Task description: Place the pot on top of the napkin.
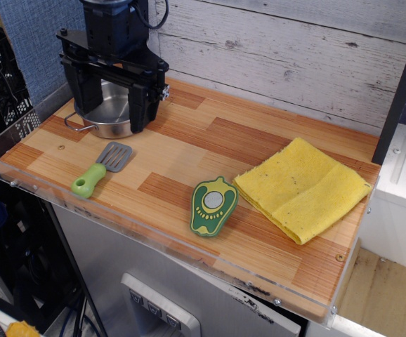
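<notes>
The shallow, shiny stainless-steel pot (110, 112) sits at the far left corner of the wooden worktop (189, 151), well apart from the folded bright yellow napkin (303, 188) on the right. The black end effector (113, 105) straddles the pot with jaws spread wide, gripping nothing. By my reading, grasp, carry and placement all remain undone.

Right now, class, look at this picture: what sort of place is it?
Probably a toy kitchen counter set up for robot practice: a wooden countertop holds a steel pot, a small spatula and a yellow napkin, with the robot's tool over the pot.
</notes>
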Motion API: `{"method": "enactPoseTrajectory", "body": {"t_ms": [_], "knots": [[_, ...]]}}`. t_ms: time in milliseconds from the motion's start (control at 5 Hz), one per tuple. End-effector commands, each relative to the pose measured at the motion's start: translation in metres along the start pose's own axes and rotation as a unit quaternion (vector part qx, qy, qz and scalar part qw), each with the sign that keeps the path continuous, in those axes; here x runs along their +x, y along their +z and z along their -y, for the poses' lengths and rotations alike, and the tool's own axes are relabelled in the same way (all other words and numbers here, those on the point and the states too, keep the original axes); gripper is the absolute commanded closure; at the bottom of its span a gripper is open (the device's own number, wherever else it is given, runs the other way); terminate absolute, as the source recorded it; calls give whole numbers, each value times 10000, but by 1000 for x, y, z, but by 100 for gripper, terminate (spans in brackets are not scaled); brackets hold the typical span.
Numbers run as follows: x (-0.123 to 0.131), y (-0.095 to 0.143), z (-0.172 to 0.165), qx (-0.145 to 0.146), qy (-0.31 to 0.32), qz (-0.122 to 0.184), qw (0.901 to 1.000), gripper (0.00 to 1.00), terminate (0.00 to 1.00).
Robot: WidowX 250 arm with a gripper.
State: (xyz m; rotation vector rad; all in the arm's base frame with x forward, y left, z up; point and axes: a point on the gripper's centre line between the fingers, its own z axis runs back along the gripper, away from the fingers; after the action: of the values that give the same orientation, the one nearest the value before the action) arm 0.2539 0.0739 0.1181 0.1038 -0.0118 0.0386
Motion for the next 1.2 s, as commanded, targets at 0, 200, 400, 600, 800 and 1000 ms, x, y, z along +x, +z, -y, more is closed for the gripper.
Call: {"method": "enactPoseTrajectory", "body": {"t_ms": [0, 200, 400, 600, 800, 1000], "knots": [[0, 0, 0, 0, 0, 0, 10000, 0, 0], [14, -7, -6, -20, 25, 86, 10000, 0, 0], [31, -16, -15, -182, 113, 116, 9997, 0, 0], [53, -22, -28, -196, 205, 155, 9995, 0, 0], [68, -34, -39, -93, 293, 80, 9995, 0, 0], [81, -49, -51, -21, 397, -27, 9992, 0, 0]]}}
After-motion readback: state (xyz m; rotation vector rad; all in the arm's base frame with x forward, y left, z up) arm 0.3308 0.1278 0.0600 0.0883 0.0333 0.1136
